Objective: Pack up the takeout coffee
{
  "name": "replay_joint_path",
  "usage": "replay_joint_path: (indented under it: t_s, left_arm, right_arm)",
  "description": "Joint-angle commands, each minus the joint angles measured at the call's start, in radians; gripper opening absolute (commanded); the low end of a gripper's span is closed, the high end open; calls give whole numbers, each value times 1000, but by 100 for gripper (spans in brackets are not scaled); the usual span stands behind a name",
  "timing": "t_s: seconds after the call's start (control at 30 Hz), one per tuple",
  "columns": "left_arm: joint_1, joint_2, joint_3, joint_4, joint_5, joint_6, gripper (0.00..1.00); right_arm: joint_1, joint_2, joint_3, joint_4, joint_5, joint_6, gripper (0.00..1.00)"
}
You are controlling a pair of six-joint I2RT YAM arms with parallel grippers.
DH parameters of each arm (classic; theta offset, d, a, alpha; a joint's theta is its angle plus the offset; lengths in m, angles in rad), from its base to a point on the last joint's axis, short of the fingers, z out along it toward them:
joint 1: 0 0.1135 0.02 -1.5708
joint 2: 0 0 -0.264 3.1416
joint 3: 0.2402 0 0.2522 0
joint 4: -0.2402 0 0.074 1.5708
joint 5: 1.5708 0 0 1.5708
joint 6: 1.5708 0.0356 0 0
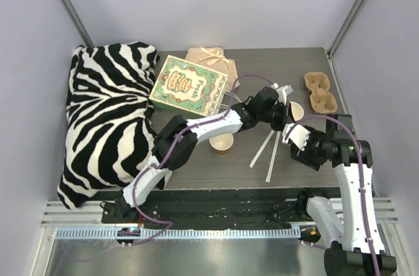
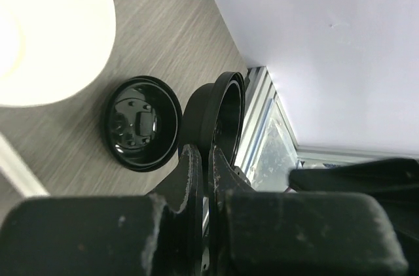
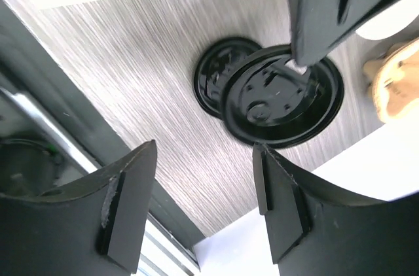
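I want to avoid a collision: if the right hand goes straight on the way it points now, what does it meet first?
Probably the black lid pinched by the left hand; a second lid lies on the table behind it. Depth is unclear.

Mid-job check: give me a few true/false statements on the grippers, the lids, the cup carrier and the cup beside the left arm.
1. The left gripper is shut on the rim of a black lid. True.
2. The right gripper grips a lid. False: its jaws stand open and empty.
3. A second black lid lies flat on the table. True.
4. The cup carrier holds a cup. False: both wells are empty.
5. The cup beside the left arm is capped. False: it stands open.
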Motion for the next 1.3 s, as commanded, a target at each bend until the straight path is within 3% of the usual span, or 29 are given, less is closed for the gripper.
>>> replay_joint_path:
  t_s: [0.0,0.23,0.4,0.57,0.67,0.83,1.0,1.27]
  left_arm:
    - [55,-189,-10,-52,-10,72,0]
    - [141,-410,-206,-113,89,71,0]
    - [227,-555,-358,-141,272,65,0]
    - [314,-671,-464,-216,416,86,0]
    - [372,-742,-543,-218,416,104,0]
    - [468,-799,-611,-207,404,102,0]
    - [514,-822,-634,-231,400,123,0]
    - [529,-813,-642,-241,386,126,0]
  right_arm:
    - [5,-14,138,-143,-174,60,68]
    - [5,104,474,-203,-334,267,79]
    - [11,219,611,-188,-366,191,83]
    - [70,221,619,-116,-327,126,87]
    - [172,218,516,-143,-174,83,76]
    - [247,141,134,-26,28,49,59]
    - [322,110,-91,157,177,17,55]
    - [365,182,-266,386,367,3,48]
